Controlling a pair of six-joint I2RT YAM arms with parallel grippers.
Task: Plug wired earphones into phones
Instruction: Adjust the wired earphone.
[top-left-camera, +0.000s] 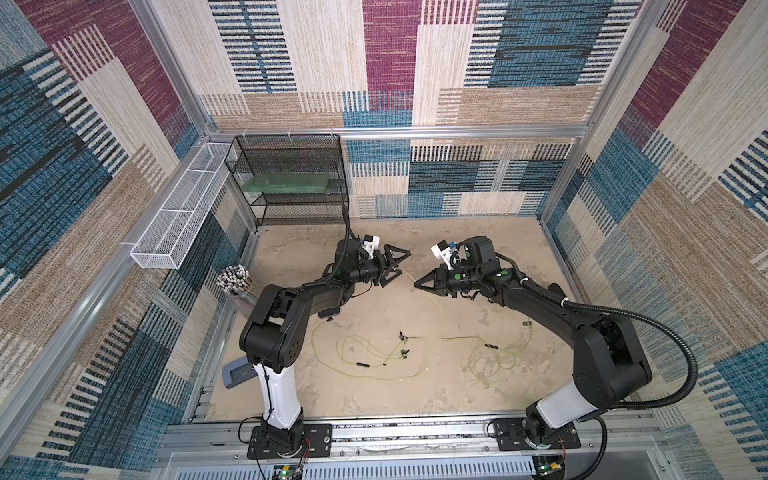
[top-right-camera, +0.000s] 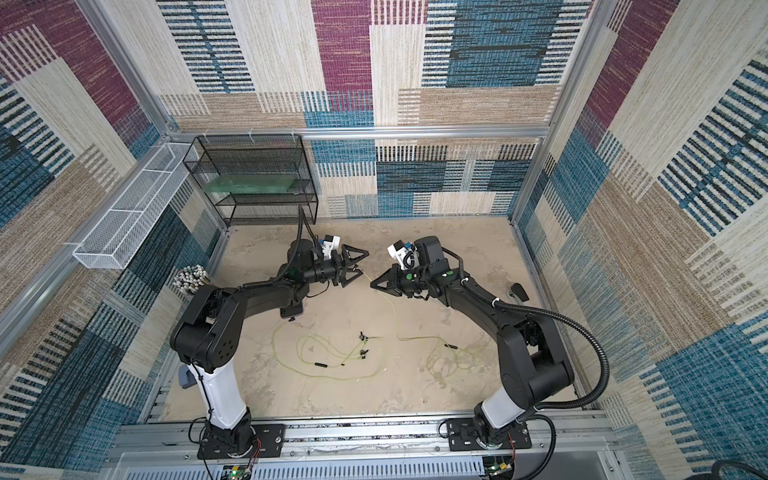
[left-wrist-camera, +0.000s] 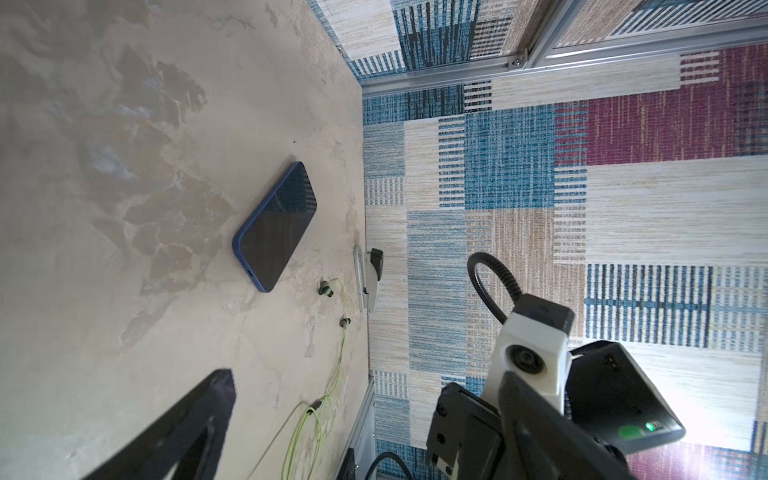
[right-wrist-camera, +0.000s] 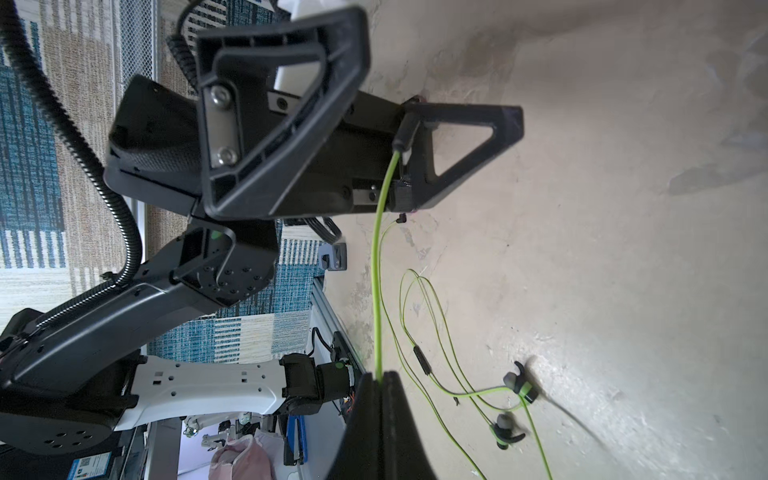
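Mid-frame in both top views, the right gripper (top-left-camera: 417, 284) is pinching the thin yellow-green earphone cable (right-wrist-camera: 376, 291), its small black plug (right-wrist-camera: 405, 133) sitting at the spread left gripper (top-left-camera: 404, 262), while the flat blue-edged dark-screened phone (left-wrist-camera: 274, 226) is lying apart on the beige tabletop (left-wrist-camera: 124, 291); a slackening cable is likely to swing the plug from reach.
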